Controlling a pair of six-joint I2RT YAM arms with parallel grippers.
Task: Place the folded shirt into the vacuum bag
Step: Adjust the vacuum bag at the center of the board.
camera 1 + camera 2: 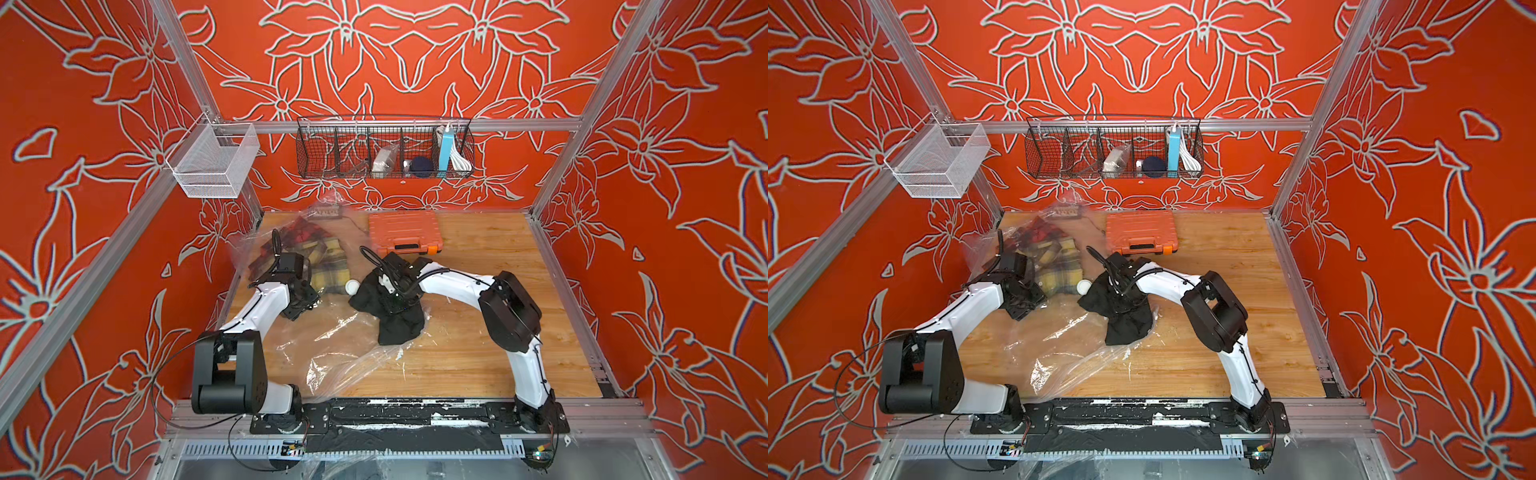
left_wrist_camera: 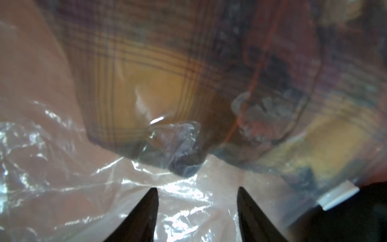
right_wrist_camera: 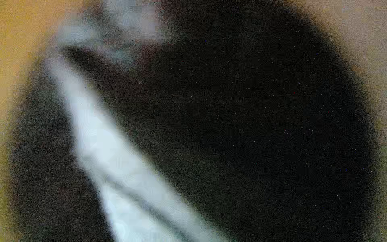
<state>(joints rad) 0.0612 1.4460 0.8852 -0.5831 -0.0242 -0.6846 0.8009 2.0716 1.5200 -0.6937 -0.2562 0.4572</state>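
Note:
The folded shirt is black and hangs crumpled from my right gripper, which is shut on it just above the table. In the right wrist view black cloth fills the picture and hides the jaws. The vacuum bag is clear crinkly plastic spread across the left half of the wooden table, and the shirt's lower end lies over the bag's right side. Its round white valve cap sits just left of the shirt. Plaid clothes lie inside the bag. My left gripper is open over the plastic, in front of the plaid cloth.
An orange tool case lies at the back of the table, close behind the right wrist. A black wire basket with small items hangs on the back rail, and a white mesh basket hangs at the left. Bare wood shows on the right.

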